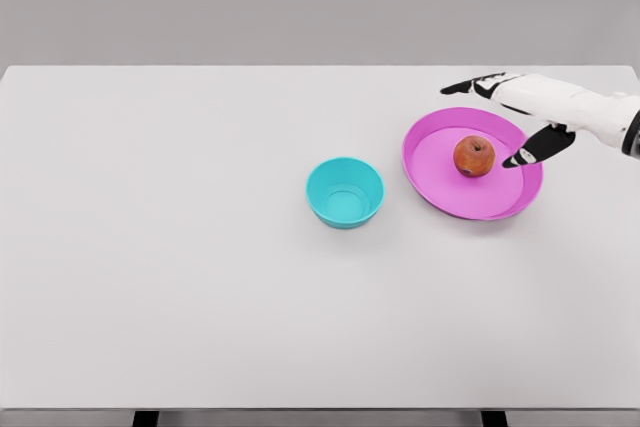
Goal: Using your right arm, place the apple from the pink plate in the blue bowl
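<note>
Your right robot hand (515, 117): fingers spread, empty, beside round red apple (474, 156) | apple on shallow pink plate (440, 183) | small blue bowl (345, 192) left | plain white desk (180, 267), grey wall.

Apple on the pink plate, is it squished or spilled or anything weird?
No, nothing looks odd. The apple sits whole and upright on the pink plate. The blue bowl stands upright and empty on the table. The right robot hand is open beside the apple.

A white table (200, 277) carries 2 items. A blue bowl (345, 192) sits just left of a pink plate (480, 202).
</note>
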`<action>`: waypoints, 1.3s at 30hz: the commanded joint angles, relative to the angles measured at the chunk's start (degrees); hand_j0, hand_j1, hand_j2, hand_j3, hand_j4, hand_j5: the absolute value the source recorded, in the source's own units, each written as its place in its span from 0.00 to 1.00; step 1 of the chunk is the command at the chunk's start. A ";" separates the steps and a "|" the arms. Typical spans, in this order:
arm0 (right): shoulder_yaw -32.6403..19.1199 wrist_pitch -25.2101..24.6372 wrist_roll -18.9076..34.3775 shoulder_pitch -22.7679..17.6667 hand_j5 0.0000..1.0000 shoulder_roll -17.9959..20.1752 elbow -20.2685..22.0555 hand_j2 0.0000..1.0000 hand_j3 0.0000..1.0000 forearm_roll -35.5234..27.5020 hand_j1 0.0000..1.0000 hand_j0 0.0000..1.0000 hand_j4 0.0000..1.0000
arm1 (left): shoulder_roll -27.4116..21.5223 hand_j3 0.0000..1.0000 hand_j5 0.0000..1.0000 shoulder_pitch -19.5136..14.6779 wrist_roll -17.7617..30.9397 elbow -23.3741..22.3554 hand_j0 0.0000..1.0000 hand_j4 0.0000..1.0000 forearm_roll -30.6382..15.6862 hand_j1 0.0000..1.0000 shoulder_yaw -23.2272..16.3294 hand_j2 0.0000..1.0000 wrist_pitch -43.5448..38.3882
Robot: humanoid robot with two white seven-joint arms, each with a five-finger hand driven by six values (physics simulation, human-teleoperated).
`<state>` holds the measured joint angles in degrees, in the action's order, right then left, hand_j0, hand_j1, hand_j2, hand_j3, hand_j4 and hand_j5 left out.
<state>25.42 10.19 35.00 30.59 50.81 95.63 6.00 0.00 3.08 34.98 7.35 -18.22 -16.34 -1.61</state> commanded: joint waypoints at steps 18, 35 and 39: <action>12.46 14.42 0.00 10.99 1.00 -8.89 -28.30 1.00 1.00 11.31 1.00 1.00 1.00 | 0.00 1.00 1.00 0.00 0.02 0.03 1.00 1.00 -0.06 1.00 -0.01 1.00 0.03; 16.41 15.74 0.00 14.59 1.00 -13.46 -35.42 1.00 1.00 12.81 1.00 1.00 1.00 | 0.00 1.00 1.00 0.00 0.02 0.03 1.00 1.00 -0.06 1.00 -0.01 1.00 0.03; 16.15 16.71 0.00 14.59 0.78 -13.11 -35.42 0.78 0.78 12.81 0.78 0.78 0.78 | 0.00 1.00 1.00 0.00 0.02 0.03 1.00 1.00 -0.06 1.00 -0.01 1.00 0.03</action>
<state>41.76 26.60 35.02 45.18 37.55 60.29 19.02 0.00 3.08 34.98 7.35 -18.22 -16.33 -1.59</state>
